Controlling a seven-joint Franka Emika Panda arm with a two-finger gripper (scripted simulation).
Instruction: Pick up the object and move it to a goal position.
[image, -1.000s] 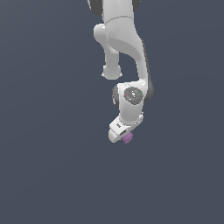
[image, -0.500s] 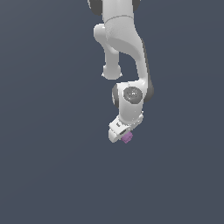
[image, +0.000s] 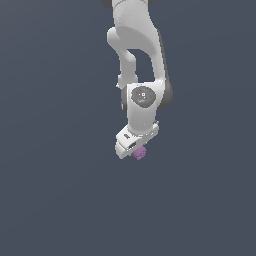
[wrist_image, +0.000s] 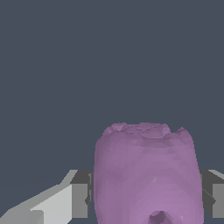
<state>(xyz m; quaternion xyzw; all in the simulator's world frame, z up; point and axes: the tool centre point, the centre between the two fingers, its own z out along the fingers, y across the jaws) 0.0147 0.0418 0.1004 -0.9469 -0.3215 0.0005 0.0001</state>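
- Single white arm (image: 135, 50) noted against a plain dark grey-blue background, reaching down from the top edge of the exterior view and ending in a round wrist joint above the pincer.
- Pincer (image: 137, 151) found at the arm's lowest end, tilted, with the white hand body toward the exterior view's left of the object.
- Object (image: 140, 153) seen as a small pinkish-purple lumpy block, touching the underside of the pincer and far smaller than it.
- Wrist view: left-hand finger (wrist_image: 78, 199) recorded with its dark pad pressed flat against one side of the object (wrist_image: 146, 175).
- Object between the two fingers, filling the gap completely; upper edge rough and uneven, a small knob-like dimple near its base.
- Opposite finger (wrist_image: 214, 194) pressed against the object's other side.
- Pincer state: closed on the object, pinching it from both sides.
- No supporting surface discernible under the object in either view.
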